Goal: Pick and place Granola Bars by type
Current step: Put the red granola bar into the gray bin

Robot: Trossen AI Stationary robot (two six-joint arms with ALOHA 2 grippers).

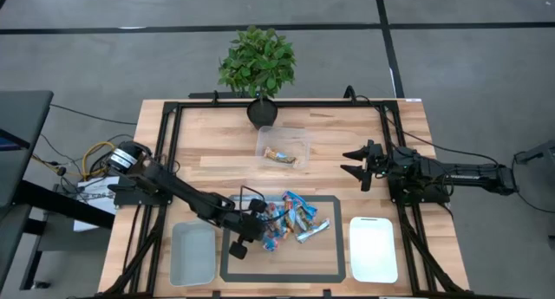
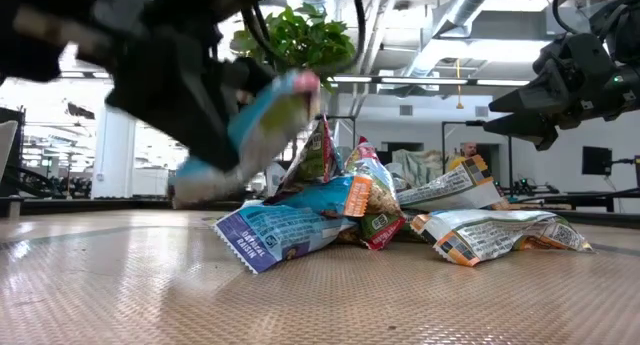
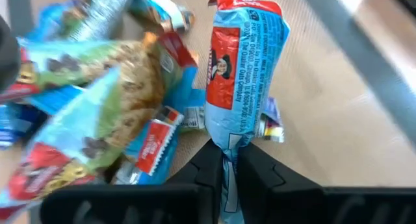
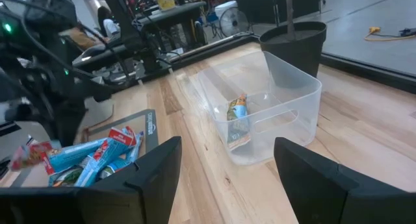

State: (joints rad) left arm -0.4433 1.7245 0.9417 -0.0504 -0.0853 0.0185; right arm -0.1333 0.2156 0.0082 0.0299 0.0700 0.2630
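Several granola bars in blue, red and brownish wrappers lie heaped on a dark-framed mat at the table's near middle. My left gripper stands at the heap's left side, shut on one blue bar with a red patch. In the low view that bar hangs tilted above the mat beside the pile. One more bar lies in a clear bin at the far middle. My right gripper waits open at the right, level with the clear bin. My left gripper pinches the blue bar by its crimped end seam between the two fingers. The fingers slant down from the table's left, and the bar runs on ahead of them in line with them. The bar is tilted and lifted off the mat.
A grey bin stands left of the mat and a white tray right of it. A potted plant is at the far edge. A black frame runs round the tabletop.
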